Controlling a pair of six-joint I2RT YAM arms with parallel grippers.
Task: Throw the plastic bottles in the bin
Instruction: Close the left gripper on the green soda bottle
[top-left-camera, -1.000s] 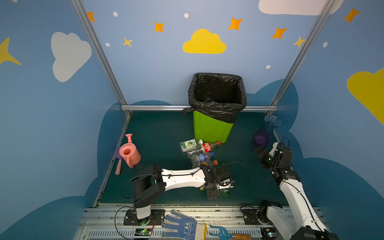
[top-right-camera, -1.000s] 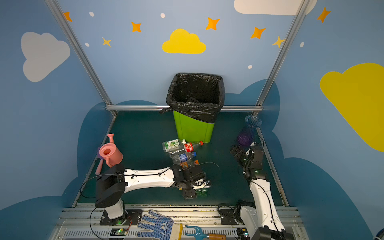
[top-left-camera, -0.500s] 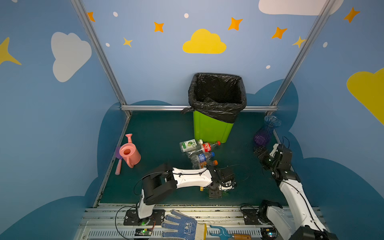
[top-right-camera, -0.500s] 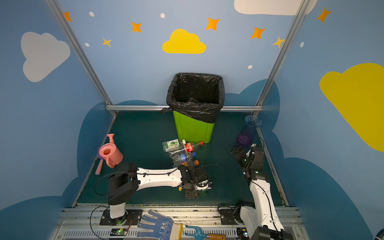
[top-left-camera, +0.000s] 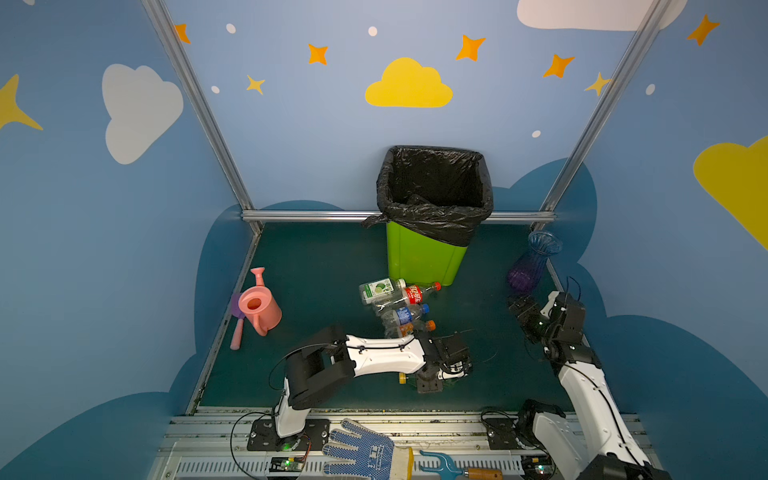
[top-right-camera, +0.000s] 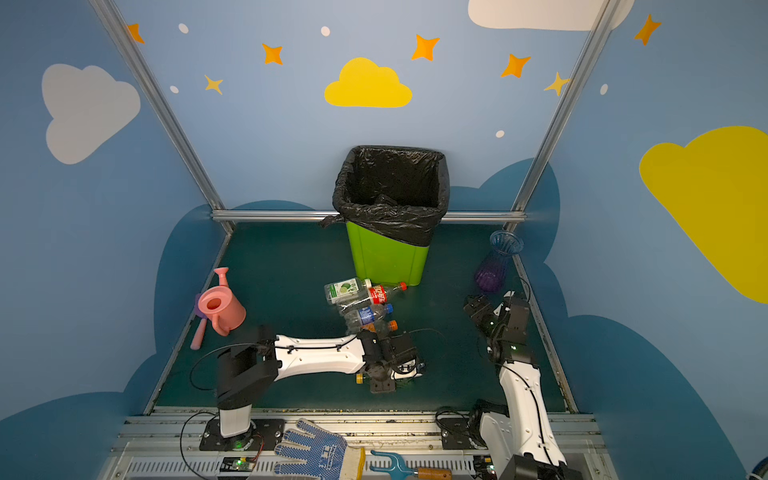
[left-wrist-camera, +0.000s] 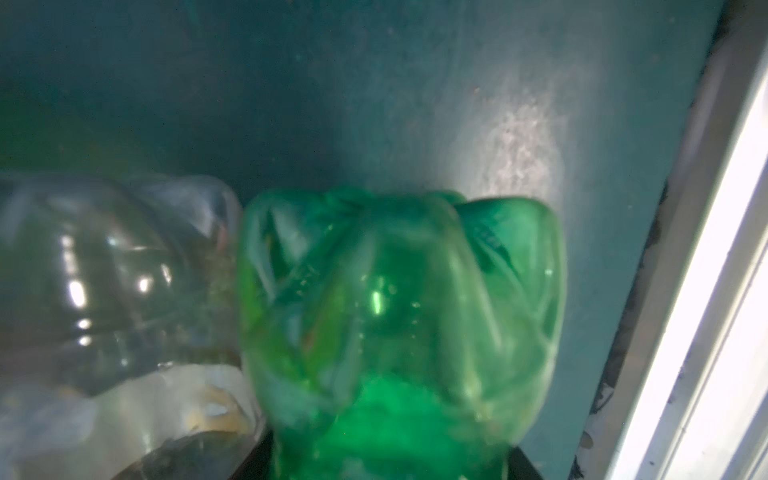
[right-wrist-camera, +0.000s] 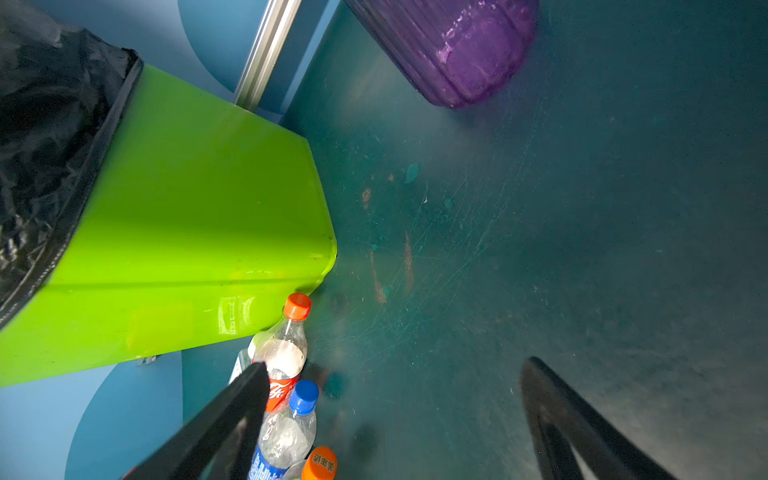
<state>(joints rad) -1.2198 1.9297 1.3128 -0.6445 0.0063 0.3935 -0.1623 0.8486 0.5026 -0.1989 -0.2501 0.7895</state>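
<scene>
A green bottle (left-wrist-camera: 399, 316) lies on the floor (top-left-camera: 324, 266) near the front rail (left-wrist-camera: 715, 270), well apart from the bin (top-left-camera: 419, 262). In the left wrist view it is seen base-first between the dark jaws of the left gripper (top-left-camera: 434, 377). Whether the jaws are clamped on it cannot be told, as the view is blurred. A clear bottle (left-wrist-camera: 95, 270) lies just beside it. A yellow cap (top-left-camera: 402, 378) is visible beside the gripper in both top views.

Four more bottles are grouped on their sides between the left gripper and the bin: a green-label bottle (top-left-camera: 376, 289), a red-label bottle (top-left-camera: 413, 294), a blue-cap bottle (top-left-camera: 404, 314) and an orange-cap bottle (top-left-camera: 409, 328). The cap of the red-label bottle lies at the foot of the bin.

The bin stands upright at the back wall and is lined with a black bag (top-left-camera: 434, 187) folded over its rim.

The right gripper (right-wrist-camera: 395, 365) hovers over the floor at the right side, with its fingers wide apart and empty. A vase (top-left-camera: 530, 266) is near it. A watering can (top-left-camera: 259, 307) stands at the left edge. A glove (top-left-camera: 361, 451) and a hand fork (top-left-camera: 446, 466) lie on the front frame.
</scene>
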